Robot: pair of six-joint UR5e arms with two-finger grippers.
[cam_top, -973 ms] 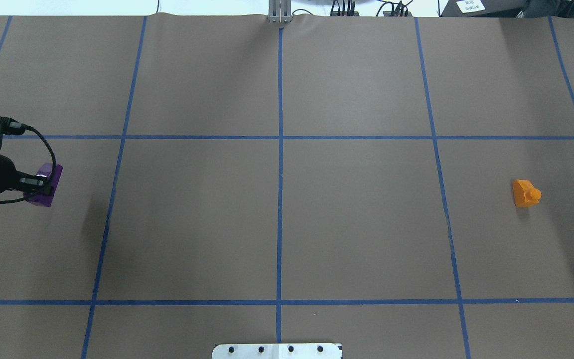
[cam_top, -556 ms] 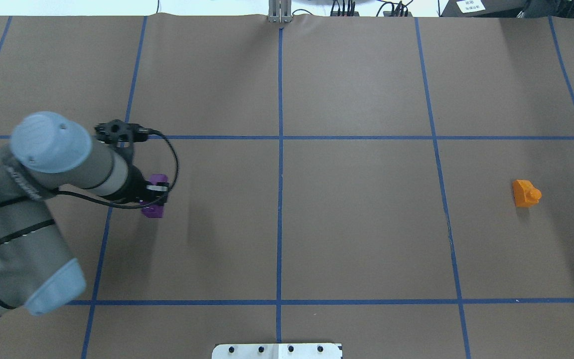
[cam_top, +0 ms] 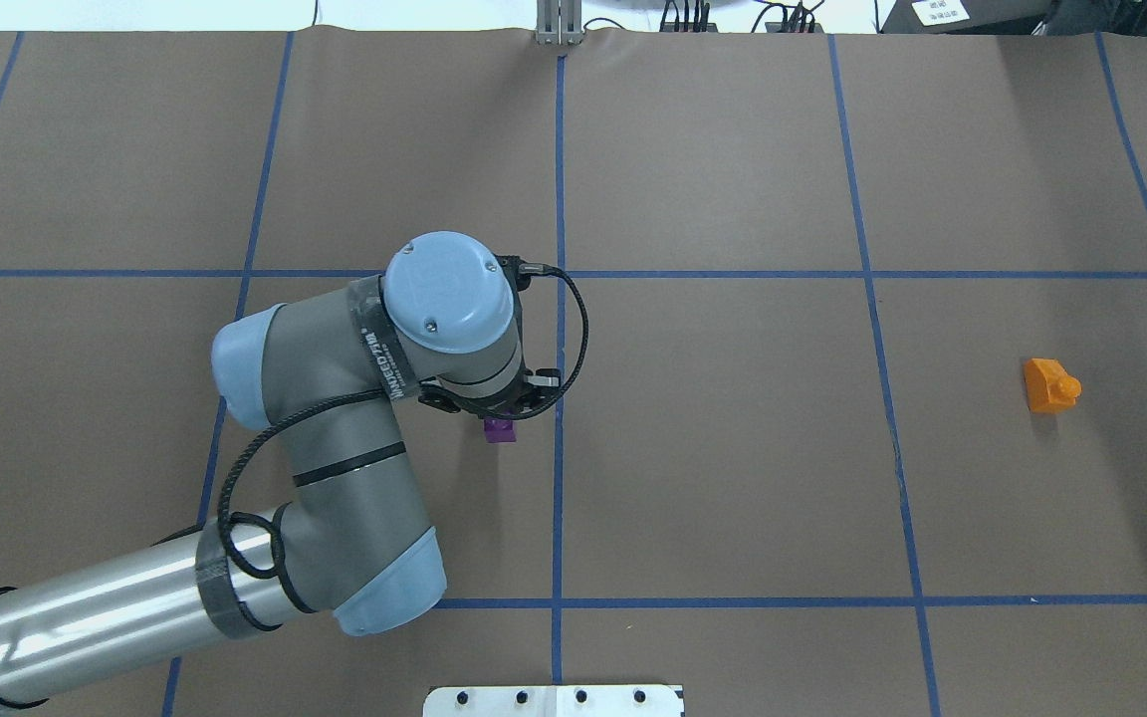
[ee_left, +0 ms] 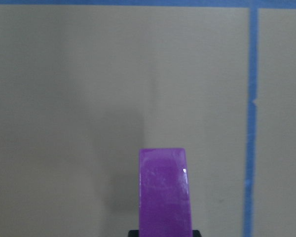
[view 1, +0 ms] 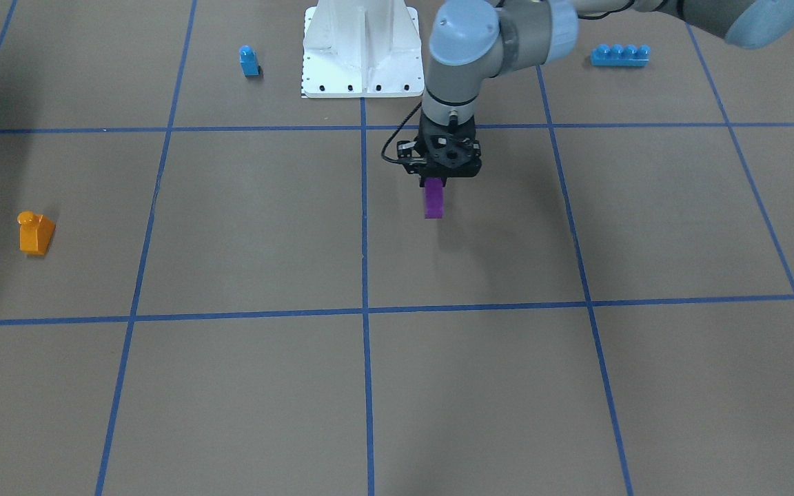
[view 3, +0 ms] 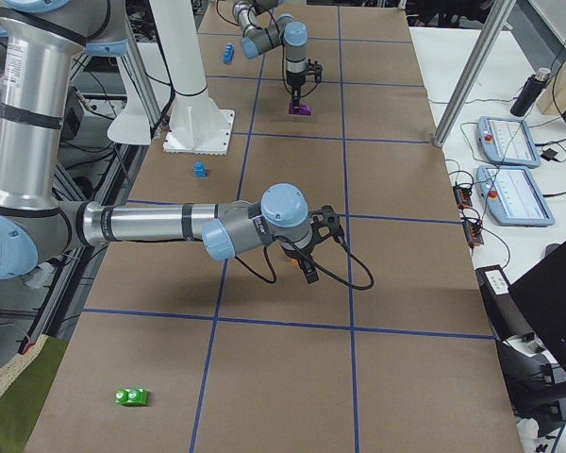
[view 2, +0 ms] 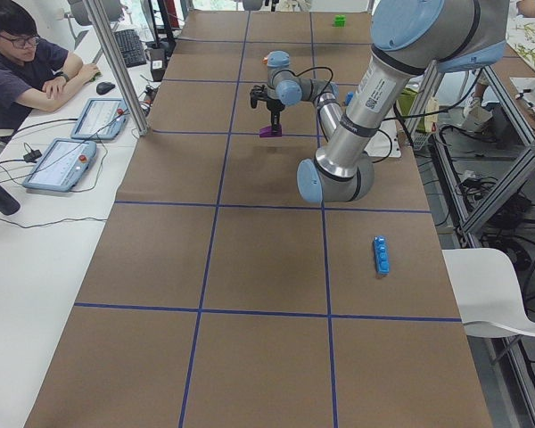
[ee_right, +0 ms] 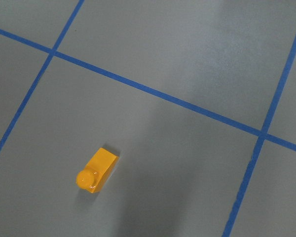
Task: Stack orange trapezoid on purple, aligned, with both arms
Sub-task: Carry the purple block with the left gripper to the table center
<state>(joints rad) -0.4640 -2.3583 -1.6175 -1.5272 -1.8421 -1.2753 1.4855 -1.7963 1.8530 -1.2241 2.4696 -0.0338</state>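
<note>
Purple brick [view 1: 434, 200] sits clamped in the left gripper [view 1: 434, 183]; the right gripper [view 3: 307, 268] is open and empty.

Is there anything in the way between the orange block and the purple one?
No. Between the orange block and the purple block there is only bare brown table crossed by flat blue tape lines.
</note>
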